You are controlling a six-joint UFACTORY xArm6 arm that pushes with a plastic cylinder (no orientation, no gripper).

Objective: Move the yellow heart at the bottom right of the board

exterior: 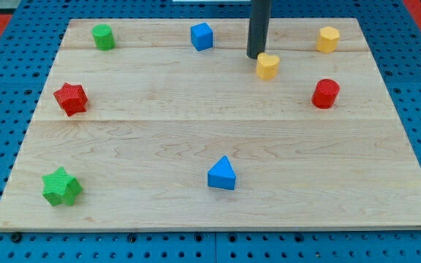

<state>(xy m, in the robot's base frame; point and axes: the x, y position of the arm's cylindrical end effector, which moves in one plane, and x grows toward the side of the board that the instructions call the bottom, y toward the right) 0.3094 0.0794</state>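
The yellow heart (267,66) lies on the wooden board (210,139) in its upper right part. My tip (256,56) stands just at the heart's upper left, touching it or nearly so. The dark rod rises from there out of the view's top. No gripper shows.
A yellow hexagonal block (328,39) sits at the top right and a red cylinder (326,93) below it. A blue cube (202,36) and a green cylinder (104,36) lie along the top. A red star (71,98), a green star (61,187) and a blue triangle (222,174) lie lower.
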